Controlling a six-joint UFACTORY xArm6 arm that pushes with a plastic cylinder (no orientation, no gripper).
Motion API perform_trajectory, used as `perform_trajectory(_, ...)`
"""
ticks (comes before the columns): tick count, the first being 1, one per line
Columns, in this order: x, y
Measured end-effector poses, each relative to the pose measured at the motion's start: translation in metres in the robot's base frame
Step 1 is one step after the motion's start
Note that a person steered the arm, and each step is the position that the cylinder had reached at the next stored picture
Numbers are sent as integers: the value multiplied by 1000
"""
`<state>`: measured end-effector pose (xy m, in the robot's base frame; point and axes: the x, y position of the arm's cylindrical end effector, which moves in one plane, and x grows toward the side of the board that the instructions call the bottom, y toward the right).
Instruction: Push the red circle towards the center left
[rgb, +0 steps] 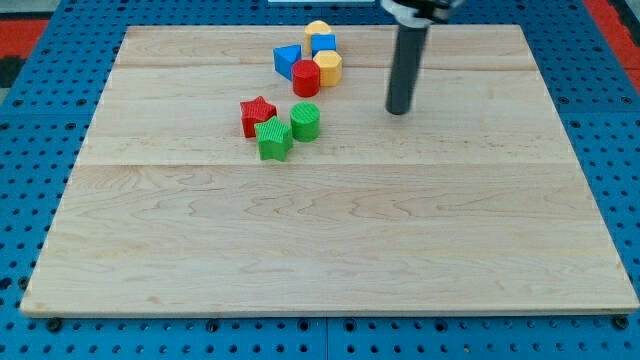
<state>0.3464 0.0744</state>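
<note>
The red circle is a short red cylinder standing near the view's top centre of the wooden board. It touches a blue block on its left and a yellow hexagon on its right. My tip is the lower end of the dark rod, to the right of and slightly below the red circle, apart from every block.
A blue cube and a yellow round block sit behind the cluster. A red star, a green star and a green cylinder lie below it. Blue pegboard surrounds the board.
</note>
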Motion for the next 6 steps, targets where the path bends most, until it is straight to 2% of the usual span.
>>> perform_trajectory(2, -54, -52)
perform_trajectory(3, -51, -115)
perform_trajectory(5, -4, -180)
perform_trajectory(6, -4, -247)
